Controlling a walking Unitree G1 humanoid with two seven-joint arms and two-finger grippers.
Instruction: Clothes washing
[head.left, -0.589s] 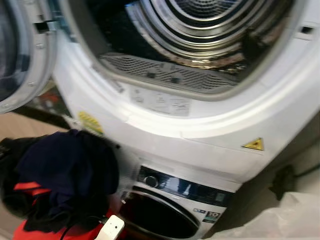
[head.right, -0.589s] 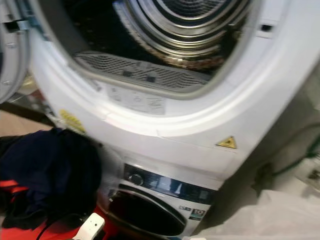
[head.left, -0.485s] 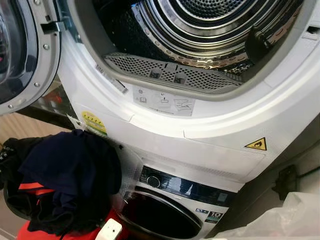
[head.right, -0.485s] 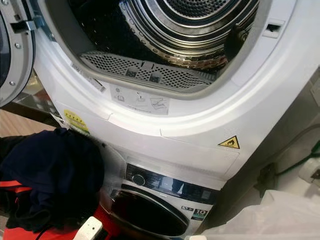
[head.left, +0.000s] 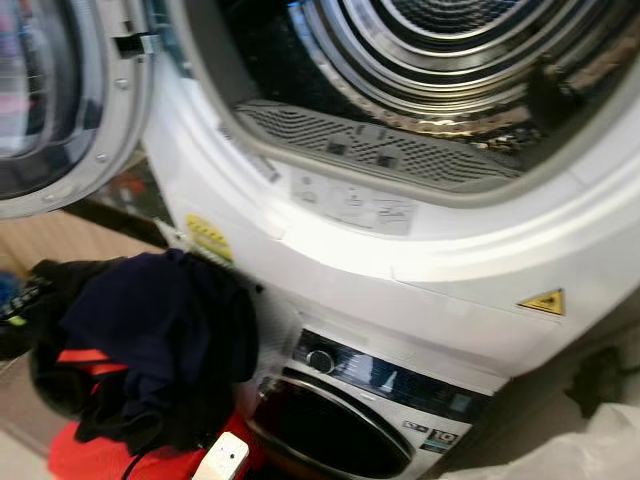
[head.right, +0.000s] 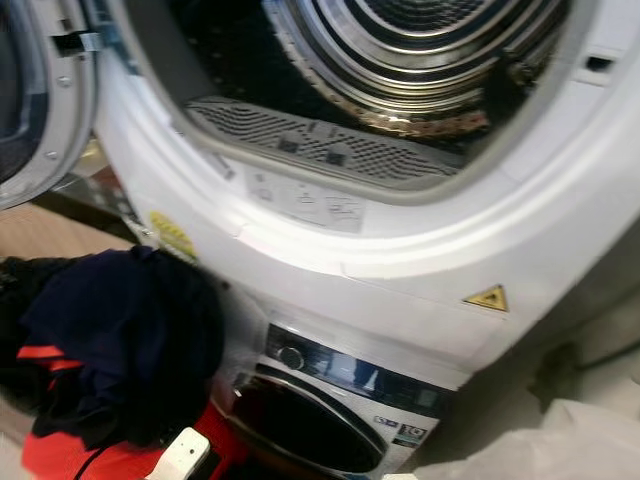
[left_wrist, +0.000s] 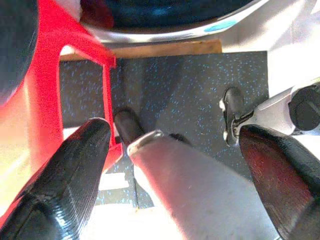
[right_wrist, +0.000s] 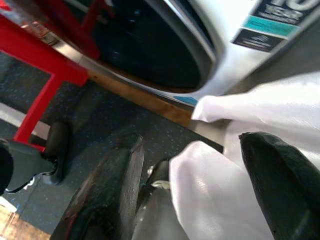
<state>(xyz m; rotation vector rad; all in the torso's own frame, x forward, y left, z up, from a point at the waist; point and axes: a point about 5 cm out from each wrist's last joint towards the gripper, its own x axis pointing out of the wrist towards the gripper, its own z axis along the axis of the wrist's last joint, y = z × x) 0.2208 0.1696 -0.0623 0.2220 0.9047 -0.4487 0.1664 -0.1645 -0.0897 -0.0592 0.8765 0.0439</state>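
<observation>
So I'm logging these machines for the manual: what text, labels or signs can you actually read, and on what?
"10": badge on the lower white washing machine, words beside it blurred.
"YEAR": dark sticker, cropped; teal sticker below unreadable.
Yellow warning triangle on the upper white dryer: symbol blurred.
Yellow sticker and white instruction label: unreadable.

Dark clothes (head.left: 150, 350) heaped beside open dryer (head.left: 420, 230)

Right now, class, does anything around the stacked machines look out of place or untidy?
Nothing looks damaged or spilled. The upper machine's door stands wide open, its drum holding no laundry that can be seen. The dark clothes are heaped loosely on a red stand, pressed against the lower machine, partly covering its front.
</observation>
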